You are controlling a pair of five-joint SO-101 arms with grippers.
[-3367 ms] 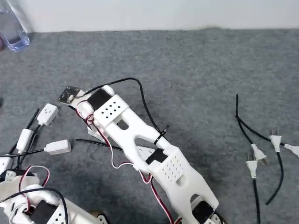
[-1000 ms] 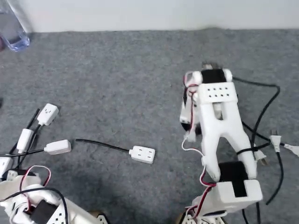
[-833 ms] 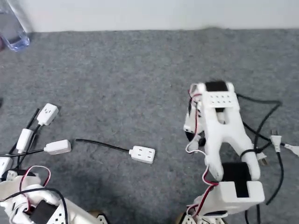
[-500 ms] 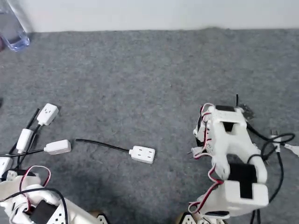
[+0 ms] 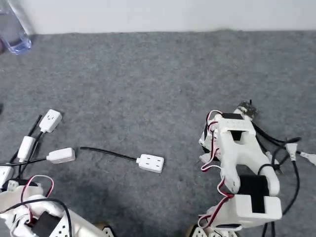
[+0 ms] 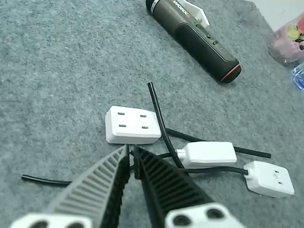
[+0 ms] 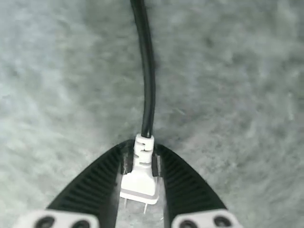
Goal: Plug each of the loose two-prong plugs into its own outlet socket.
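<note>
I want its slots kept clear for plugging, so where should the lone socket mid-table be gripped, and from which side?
Pinch the socket across its long sides, from straight above, near the cord end. It lies flat with slots facing up, so the side walls are the free surfaces and the slots stay open.

Small white lettering on the dark cylindrical device [image 6: 194, 37], too blurred to read

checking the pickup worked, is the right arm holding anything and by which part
The right gripper is shut on a white two-prong plug, jaws clamping the sides of its body, prongs pointing toward the wrist.
</note>
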